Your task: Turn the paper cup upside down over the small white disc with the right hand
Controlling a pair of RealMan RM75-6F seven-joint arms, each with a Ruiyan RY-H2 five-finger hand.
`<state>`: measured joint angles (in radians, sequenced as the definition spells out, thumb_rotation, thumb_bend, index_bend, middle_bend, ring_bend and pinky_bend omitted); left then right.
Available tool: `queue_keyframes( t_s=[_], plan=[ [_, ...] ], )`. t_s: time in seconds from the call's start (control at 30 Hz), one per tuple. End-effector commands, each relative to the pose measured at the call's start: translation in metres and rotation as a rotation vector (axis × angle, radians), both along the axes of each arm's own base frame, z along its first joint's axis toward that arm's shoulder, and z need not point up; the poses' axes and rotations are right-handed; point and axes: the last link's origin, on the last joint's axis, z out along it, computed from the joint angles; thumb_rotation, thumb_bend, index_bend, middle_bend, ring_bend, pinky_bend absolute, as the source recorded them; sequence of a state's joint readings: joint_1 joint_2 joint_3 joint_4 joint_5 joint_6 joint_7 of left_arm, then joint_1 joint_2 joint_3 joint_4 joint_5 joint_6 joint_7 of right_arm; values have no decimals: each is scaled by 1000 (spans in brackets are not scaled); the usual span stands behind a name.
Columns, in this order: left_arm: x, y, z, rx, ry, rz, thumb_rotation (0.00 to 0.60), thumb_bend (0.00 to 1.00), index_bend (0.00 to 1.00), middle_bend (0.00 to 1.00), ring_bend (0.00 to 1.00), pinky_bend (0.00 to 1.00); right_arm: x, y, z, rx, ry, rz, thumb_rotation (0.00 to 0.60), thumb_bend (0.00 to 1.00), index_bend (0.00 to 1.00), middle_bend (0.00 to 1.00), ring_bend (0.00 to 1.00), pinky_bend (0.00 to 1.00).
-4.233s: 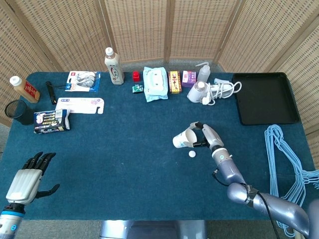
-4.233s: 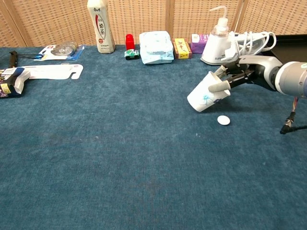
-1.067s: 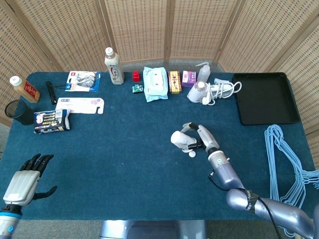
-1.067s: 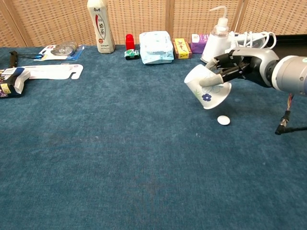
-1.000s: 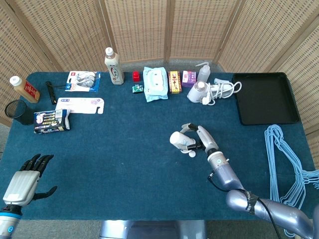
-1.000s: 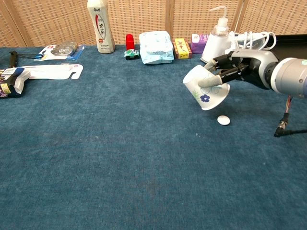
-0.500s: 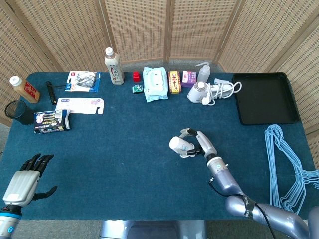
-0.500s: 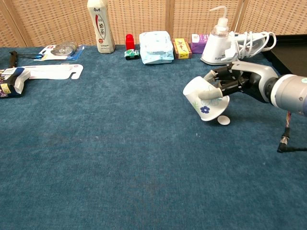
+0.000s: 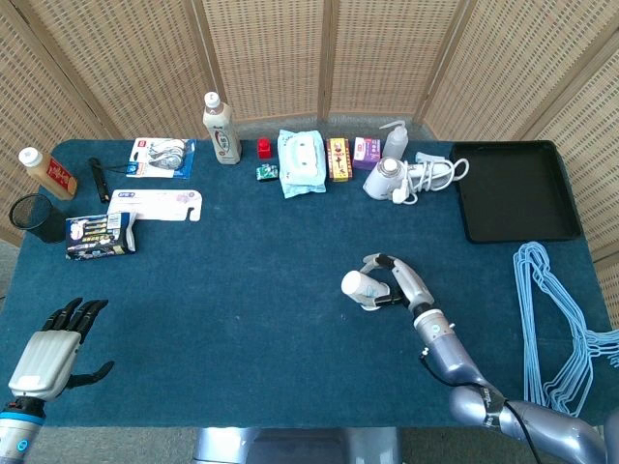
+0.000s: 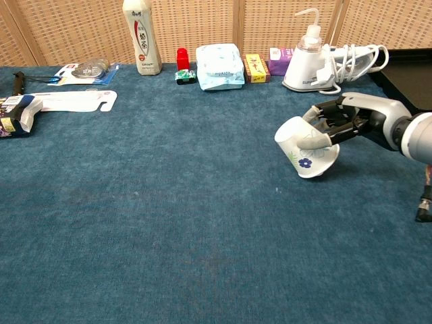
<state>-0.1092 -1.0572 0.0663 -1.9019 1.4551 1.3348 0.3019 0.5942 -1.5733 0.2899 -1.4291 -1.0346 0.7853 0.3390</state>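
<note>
My right hand (image 10: 337,125) (image 9: 399,282) grips a white paper cup (image 10: 305,155) (image 9: 360,288) with a blue flower print. The cup is nearly upside down, its base tilted up to the left and its mouth against the blue cloth. The small white disc is hidden in both views; the cup sits where it lay. My left hand (image 9: 50,348) is open, fingers spread, at the near left corner of the table, far from the cup.
Along the back stand a bottle (image 9: 221,129), wipes pack (image 9: 301,161), small boxes (image 9: 338,159), squeeze bottle (image 9: 394,140) and a corded device (image 9: 411,176). A black tray (image 9: 513,190) lies far right, blue hangers (image 9: 561,319) at the right edge. Packages (image 9: 155,205) lie far left.
The right hand has tipped the cup further over, shifted it slightly right and moved it over the disc, which no longer shows. The left hand stayed put.
</note>
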Motion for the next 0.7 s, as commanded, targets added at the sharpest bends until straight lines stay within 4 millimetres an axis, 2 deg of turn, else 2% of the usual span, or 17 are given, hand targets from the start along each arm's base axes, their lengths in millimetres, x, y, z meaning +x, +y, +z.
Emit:
queue_keyframes(
  t_s=[0.03,0.2,0.7],
  plan=[
    [0,0,0,0,2,-2,386,234,66,134,58,126,-2,1,3,-6,5,-1,531,242,443,232,229,39],
    [3,1,-1,-2,2,-9,387,234,65,134,59,126,-6,1,8,-11,17,2,537,244,413,224,222,35],
    [5,2,-2,-4,1,-16,388,234,66,134,58,126,-10,9,22,-5,52,53,536,264,233,158,182,9]
  ],
)
